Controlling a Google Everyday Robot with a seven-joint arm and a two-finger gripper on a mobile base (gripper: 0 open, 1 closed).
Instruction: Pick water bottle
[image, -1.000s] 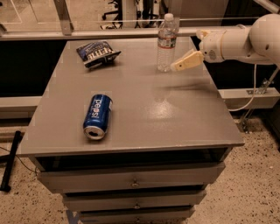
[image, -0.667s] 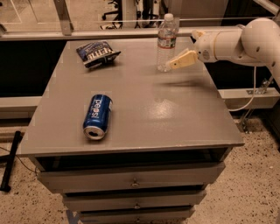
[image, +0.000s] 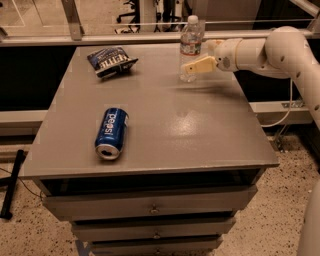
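Observation:
The water bottle is clear and ribbed, with a white cap and a white-and-red label. It stands upright near the far edge of the grey table. My gripper comes in from the right on a white arm and is open at the bottle's lower half. One tan finger lies across the front of the bottle; the other is hidden behind it. The bottle rests on the table.
A blue Pepsi can lies on its side at the front left. A dark blue snack bag lies at the far left. A rail runs behind the table. Drawers sit under the tabletop.
My gripper has moved left toward the bottle; its tan finger now overlaps the bottle's lower part. The bottle, can and bag have not moved.

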